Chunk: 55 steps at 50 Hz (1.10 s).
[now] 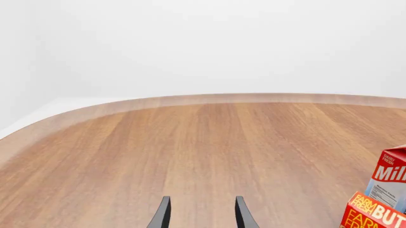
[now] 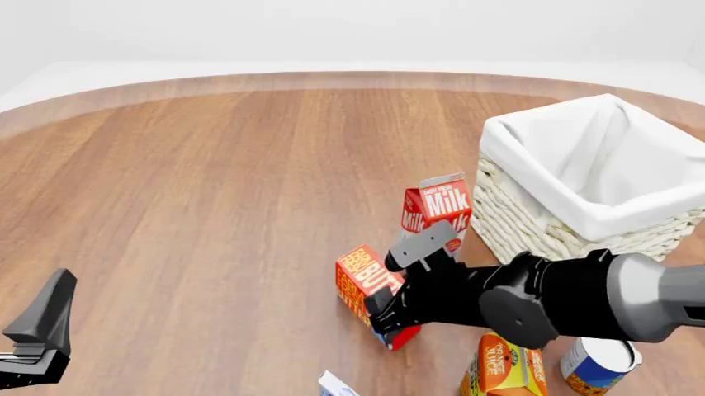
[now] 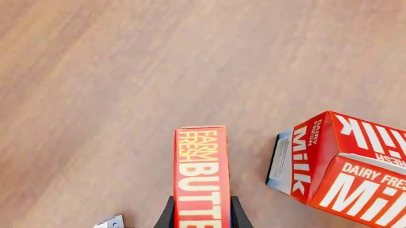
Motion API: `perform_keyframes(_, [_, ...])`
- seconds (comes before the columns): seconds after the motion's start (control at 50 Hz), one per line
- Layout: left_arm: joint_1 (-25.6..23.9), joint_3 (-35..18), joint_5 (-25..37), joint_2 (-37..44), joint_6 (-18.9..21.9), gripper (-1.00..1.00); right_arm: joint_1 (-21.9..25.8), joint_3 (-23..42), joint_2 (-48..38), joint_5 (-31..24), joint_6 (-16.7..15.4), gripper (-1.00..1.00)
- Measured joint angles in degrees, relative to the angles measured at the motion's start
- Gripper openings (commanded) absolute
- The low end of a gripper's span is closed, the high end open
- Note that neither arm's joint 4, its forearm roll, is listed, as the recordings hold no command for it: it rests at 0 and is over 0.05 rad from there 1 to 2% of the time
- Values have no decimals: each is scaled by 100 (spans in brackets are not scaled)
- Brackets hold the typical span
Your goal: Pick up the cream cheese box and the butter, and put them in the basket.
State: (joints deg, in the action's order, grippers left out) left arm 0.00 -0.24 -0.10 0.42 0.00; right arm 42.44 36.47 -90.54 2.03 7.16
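Table (image 2: 198,181) wide and wooden, basket (image 2: 518,206) standing at the far right with its liner showing. Right arm (image 2: 573,301) stretches across low, right gripper (image 3: 200,211) clamped on the butter (image 2: 358,280), one finger pressed against each long side. Milk carton (image 2: 441,206) stands just behind it. Left gripper (image 1: 200,213) hovers apart, fingers spread, holding nothing. Cream cheese box (image 2: 333,385) peeks in at the near edge.

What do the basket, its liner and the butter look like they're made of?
Basket: looks like woven wicker or cane, cream and matte, with the weave visible on its walls. Liner: white cloth by the soft folds draped over the rim. Butter: seemingly printed cardboard, red-orange with flat faces and sharp edges; the right gripper jaws flank it.
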Motion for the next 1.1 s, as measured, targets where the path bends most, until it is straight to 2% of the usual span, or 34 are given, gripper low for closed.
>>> perform_keyframes(0.48, [0, 0, 0, 0, 0, 100, -8, 26, 237, -257, -135, -100])
perform_keyframes(1.1, [0, 0, 0, 0, 0, 100, -157, 458, 1745, -1482, -641, -100])
